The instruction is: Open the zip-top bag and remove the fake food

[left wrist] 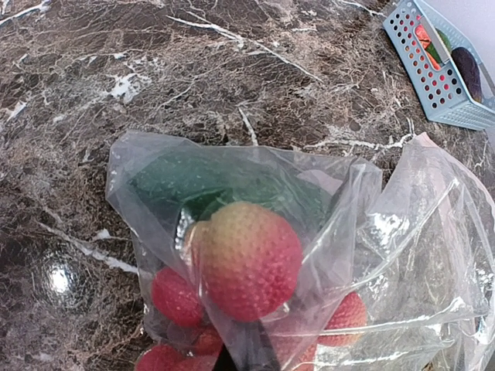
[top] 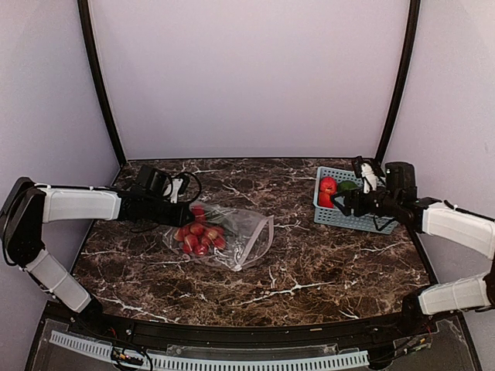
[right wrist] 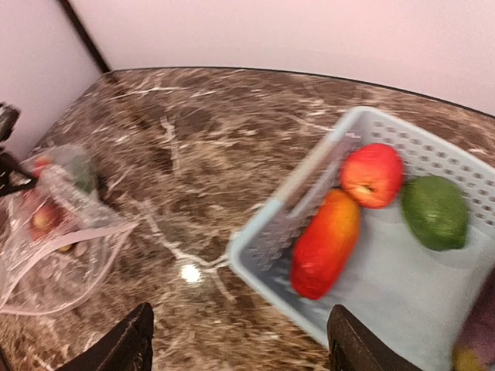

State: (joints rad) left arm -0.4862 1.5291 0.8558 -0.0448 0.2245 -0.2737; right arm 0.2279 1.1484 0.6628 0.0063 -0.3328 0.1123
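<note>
The clear zip-top bag (top: 241,232) lies left of the table's middle, its white zip strip toward the right. It holds several red strawberry-like fake food pieces (top: 199,236) and a green one. In the left wrist view a large red piece (left wrist: 247,259) and the green piece (left wrist: 209,182) show through the bag's plastic (left wrist: 418,255). My left gripper (top: 172,210) is at the bag's left end; its dark fingers (left wrist: 251,359) sit together under gathered plastic. My right gripper (right wrist: 241,348) is open and empty, above the near left corner of the basket (right wrist: 271,239).
The light blue perforated basket (top: 352,220) stands at the back right. It holds a red apple (right wrist: 373,174), an orange-red mango (right wrist: 325,243), a green avocado (right wrist: 435,210) and a dark purple piece (right wrist: 479,325). Walls enclose the table at the back and on both sides.
</note>
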